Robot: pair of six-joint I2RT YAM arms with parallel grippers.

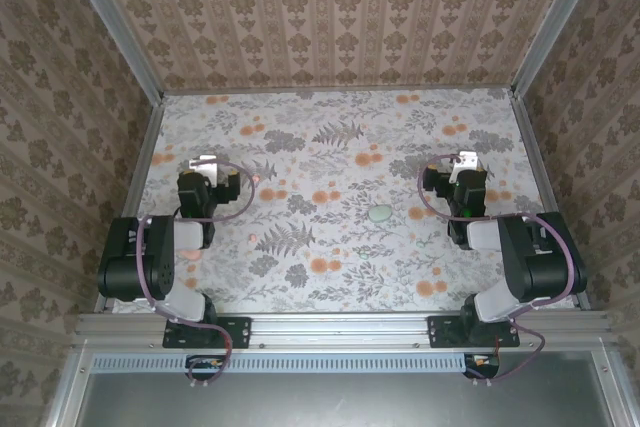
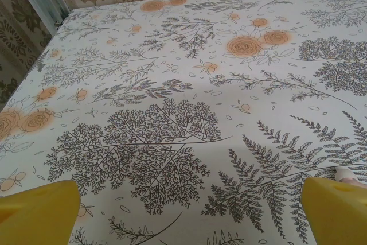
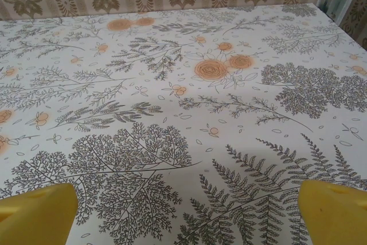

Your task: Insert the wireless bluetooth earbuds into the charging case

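**A:** Where does the charging case (image 1: 380, 213) lie, and which arm is closer?

**B:** From above it is the pale green oval on the floral table (image 1: 330, 147), near the middle. It sits at about 8 o'clock from the right gripper (image 1: 465, 160) and between 3 and 4 o'clock from the left gripper (image 1: 207, 161). The right one is clearly nearer.

**A:** What about its long axis?

**B:** It seems to run from 9 to 3 o'clock, but the case is too small to be sure. A smaller pale piece (image 1: 418, 212) lies a little way off from it at about 4 o'clock. It may be an earbud, though I cannot tell.

**A:** How do the grippers stand?

**B:** Both have their jaws spread wide and hold nothing. In each wrist view the yellow fingers (image 2: 37, 213) (image 3: 34, 213) sit at the bottom corners with bare cloth between them. Both grippers point to 12 o'clock, so the case is behind their tips, and I judge the right arm must draw back and swing towards 8.

**A:** Is anything in the way?

**B:** Nothing stands between them. In the left wrist view a small whitish object (image 2: 347, 174) peeks over the right-hand finger, too cut off to identify.
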